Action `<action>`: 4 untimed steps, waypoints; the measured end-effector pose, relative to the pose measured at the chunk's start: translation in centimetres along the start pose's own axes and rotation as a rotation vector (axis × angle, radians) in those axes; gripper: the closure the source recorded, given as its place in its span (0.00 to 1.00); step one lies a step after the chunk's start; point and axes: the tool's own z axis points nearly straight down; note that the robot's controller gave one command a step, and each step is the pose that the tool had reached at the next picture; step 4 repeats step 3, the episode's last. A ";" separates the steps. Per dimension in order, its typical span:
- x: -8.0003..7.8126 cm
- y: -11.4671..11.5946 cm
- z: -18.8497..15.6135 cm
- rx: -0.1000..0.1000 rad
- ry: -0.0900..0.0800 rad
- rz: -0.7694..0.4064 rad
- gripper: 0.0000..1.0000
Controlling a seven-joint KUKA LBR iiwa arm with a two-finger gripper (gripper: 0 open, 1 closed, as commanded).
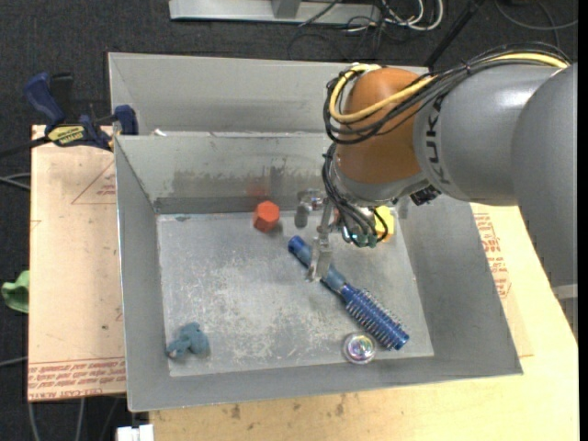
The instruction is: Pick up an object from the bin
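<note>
The arm comes in from the upper right of the frame, its orange wrist cover (381,122) wrapped in yellow and black cables and hanging over the upper right part of the grey bin (138,246). Below the cover the gripper (317,265) reaches down to the bin floor a little right of the frame's centre. Its metal tip is right at the handle end of a blue hairbrush (372,315). Whether the gripper is open or closed cannot be told from this angle, and nothing can be seen to be gripped by it. The hairbrush lies flat and slantwise, its smooth handle pointing up and left under the gripper and its bristled head running down toward the lower right corner of the bin. A small orange cylinder (266,216) stands near the back wall, just left of the gripper and apart from the brush. A shiny round ball (358,347) rests just beside the brush head near the front wall. A small blue-grey lump (188,341) sits well apart in the lower left corner.
</note>
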 end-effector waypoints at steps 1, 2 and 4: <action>3.0 -7.3 6.0 0.003 -0.001 -0.035 0.00; 2.7 -6.8 5.6 0.000 -0.008 -0.041 1.00; 4.6 -4.7 -9.0 0.000 -0.015 -0.032 1.00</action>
